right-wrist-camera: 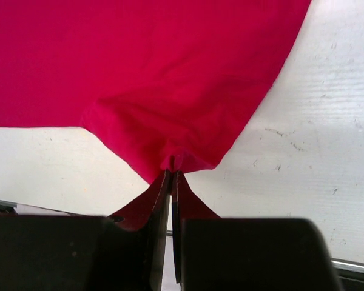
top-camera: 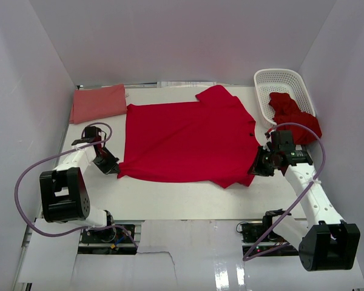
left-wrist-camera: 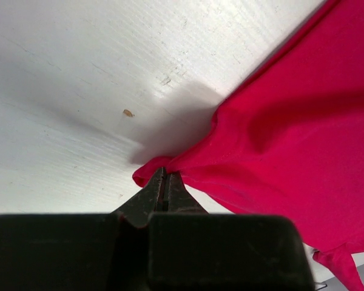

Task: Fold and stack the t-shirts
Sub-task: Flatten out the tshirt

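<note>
A crimson red t-shirt (top-camera: pixel 188 140) lies spread across the middle of the table. My left gripper (top-camera: pixel 117 168) is shut on its near left corner (left-wrist-camera: pixel 150 172), the cloth pinched at the fingertips. My right gripper (top-camera: pixel 255 170) is shut on the near right corner (right-wrist-camera: pixel 176 161), which bunches at the jaw tips. A folded salmon-pink t-shirt (top-camera: pixel 98 102) rests at the back left. Another red t-shirt (top-camera: pixel 292 116) spills out of the basket at the back right.
The white lattice basket (top-camera: pixel 280 82) stands at the back right corner, close to the right arm. White walls close in the table on three sides. Bare white tabletop (top-camera: pixel 188 197) shows between the spread shirt and the arm bases.
</note>
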Robot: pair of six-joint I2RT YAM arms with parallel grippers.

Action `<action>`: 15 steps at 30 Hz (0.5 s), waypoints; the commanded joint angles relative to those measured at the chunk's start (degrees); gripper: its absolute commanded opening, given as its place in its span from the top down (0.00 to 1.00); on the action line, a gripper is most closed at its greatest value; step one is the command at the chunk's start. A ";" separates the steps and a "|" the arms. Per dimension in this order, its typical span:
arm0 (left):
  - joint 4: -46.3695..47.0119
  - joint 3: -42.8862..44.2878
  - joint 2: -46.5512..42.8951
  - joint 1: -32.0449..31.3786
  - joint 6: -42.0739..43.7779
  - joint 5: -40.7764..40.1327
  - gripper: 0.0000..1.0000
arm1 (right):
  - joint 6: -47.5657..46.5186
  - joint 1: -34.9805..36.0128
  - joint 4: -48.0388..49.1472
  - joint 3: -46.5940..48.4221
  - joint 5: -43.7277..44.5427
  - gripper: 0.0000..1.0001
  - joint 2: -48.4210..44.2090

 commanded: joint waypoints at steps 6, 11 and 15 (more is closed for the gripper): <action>1.32 3.27 0.40 0.34 1.16 2.03 1.00 | -1.93 0.21 3.33 6.58 1.40 0.92 4.11; 1.76 5.03 1.90 0.34 0.81 4.30 1.00 | -2.19 0.21 4.03 9.22 1.84 0.92 6.57; 2.11 6.61 3.13 0.34 0.37 5.98 1.00 | -2.10 0.21 4.30 12.30 2.63 0.92 9.03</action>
